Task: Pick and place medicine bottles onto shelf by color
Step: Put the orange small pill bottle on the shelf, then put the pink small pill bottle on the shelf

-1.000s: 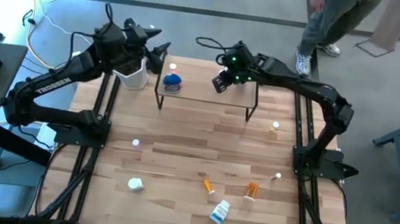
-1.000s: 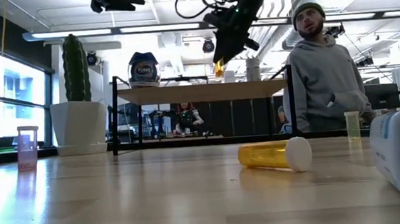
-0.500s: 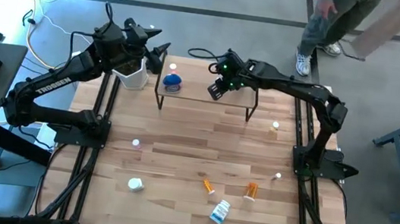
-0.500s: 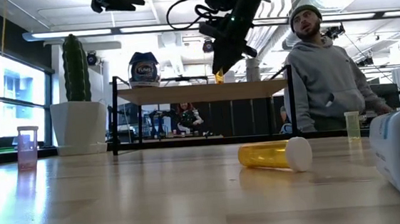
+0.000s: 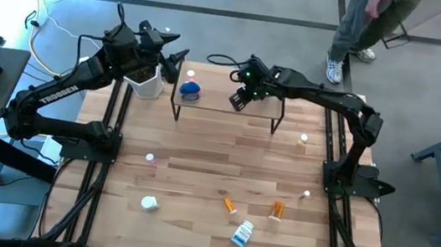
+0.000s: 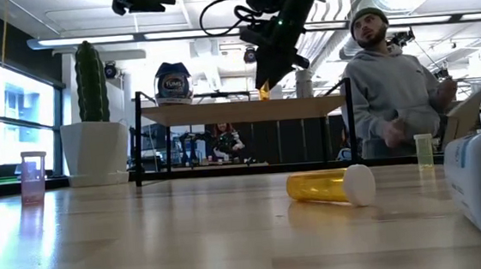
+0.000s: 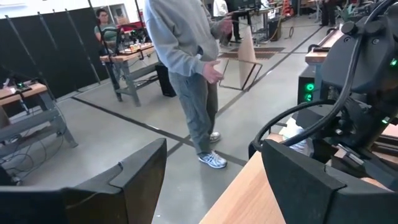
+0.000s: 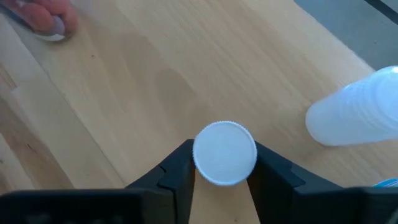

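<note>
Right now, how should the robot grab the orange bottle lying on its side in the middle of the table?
Grip the orange bottle across its round body, not the cap. It lies flat with bare tabletop around it, so coming straight down from above looks best, fingers on either long side so it can't roll away.

The shelf stands at the far middle of the counter, a blue bottle on its left end. The right gripper hangs over the shelf's middle. The left gripper sits at the far left beside a white pot. Two orange bottles and a white bottle lie near the front edge.
</note>
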{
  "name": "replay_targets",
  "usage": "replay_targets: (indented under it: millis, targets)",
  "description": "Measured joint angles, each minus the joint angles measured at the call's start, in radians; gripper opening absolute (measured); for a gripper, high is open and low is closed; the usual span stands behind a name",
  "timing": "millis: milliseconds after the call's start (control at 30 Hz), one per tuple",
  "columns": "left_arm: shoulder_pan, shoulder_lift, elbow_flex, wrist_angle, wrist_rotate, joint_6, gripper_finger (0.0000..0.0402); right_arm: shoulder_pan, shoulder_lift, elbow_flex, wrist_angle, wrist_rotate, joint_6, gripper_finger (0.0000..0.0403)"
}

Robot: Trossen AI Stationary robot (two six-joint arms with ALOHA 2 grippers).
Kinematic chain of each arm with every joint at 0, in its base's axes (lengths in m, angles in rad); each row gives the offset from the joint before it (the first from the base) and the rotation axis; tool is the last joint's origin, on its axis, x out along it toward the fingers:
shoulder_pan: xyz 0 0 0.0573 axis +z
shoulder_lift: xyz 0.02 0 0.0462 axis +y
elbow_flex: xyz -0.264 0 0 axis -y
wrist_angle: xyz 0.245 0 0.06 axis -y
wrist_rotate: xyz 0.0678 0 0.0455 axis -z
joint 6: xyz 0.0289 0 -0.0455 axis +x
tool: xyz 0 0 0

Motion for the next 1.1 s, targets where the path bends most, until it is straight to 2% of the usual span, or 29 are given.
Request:
replay_targets:
  millis: [333,933,1100]
  targets:
    - [0.0,0.0,0.0,-0.031,-0.002,0.023,0.0255,0.015,0.001,0.0,0.0,-0.003,0.041,0.0142]
    - [-0.007,-0.011,0.0,-0.287,0.001,0.015,0.0255,0.015,-0.064,0.0,0.002,0.034,0.058,0.0142]
    - [-0.032,-0.026,0.0,-0.375,0.002,-0.03,0.0255,0.015,-0.065,0.0,-0.002,0.03,0.035,0.0142]
